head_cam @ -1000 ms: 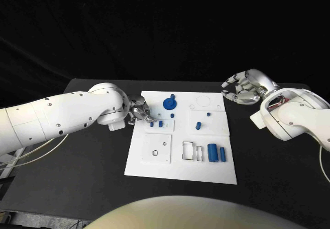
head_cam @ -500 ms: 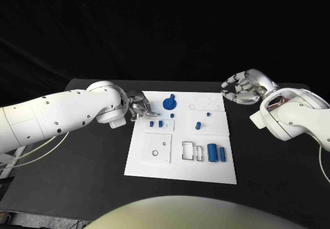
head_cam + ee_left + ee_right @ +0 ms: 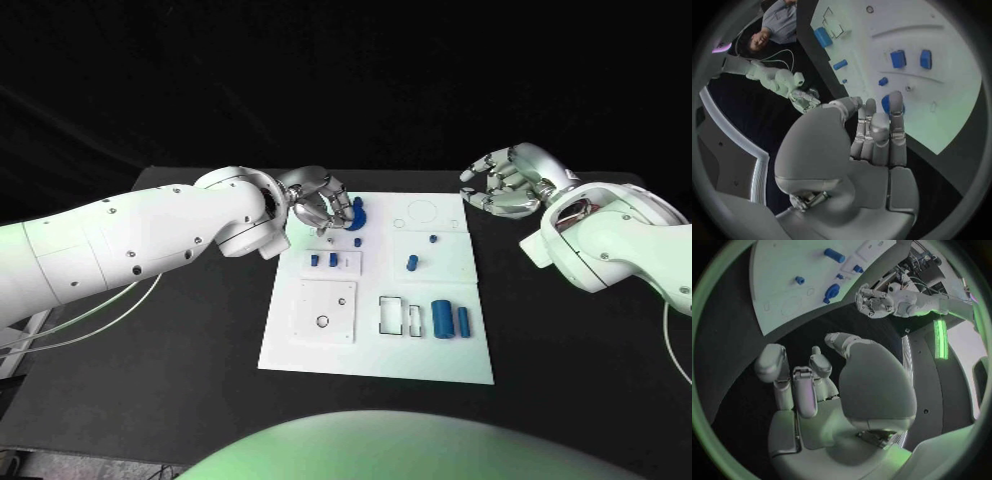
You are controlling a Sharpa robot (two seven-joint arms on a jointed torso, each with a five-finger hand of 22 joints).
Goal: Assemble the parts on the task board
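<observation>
We start at the left: the silver many-fingered left hand (image 3: 320, 199) hangs over the far-left corner of the flat white task board (image 3: 332, 345), just beside the large round blue part (image 3: 355, 214). Its fingers are loosely spread with nothing between them — released, no grasp. The left wrist view confirms it: fingers (image 3: 879, 131) extended side by side, empty, with the round blue part (image 3: 887, 104) just past the tips.

Risk here, as we judge it — the hand is close to that round part and to the two small blue blocks (image 3: 325, 259) standing in the left recess. A sloppy descent could knock the round part off its spot or tip the blocks. The small blue peg (image 3: 433, 239) and the tilted blue cylinder (image 3: 413, 263) mid-board look easy to roll if brushed.

Nearer us, two blue cylinders (image 3: 451, 320) lie flat beside empty rectangular slots.

Far right: the silver right hand (image 3: 503, 184) is off the board over the black table (image 3: 188, 380), fingers curled in, holding nothing — partly open. It is well apart from any part.

The head view gives the whole layout; the right wrist view adds the curled fingers (image 3: 798, 385) from behind and the left hand (image 3: 874, 301) at the board's far edge.
</observation>
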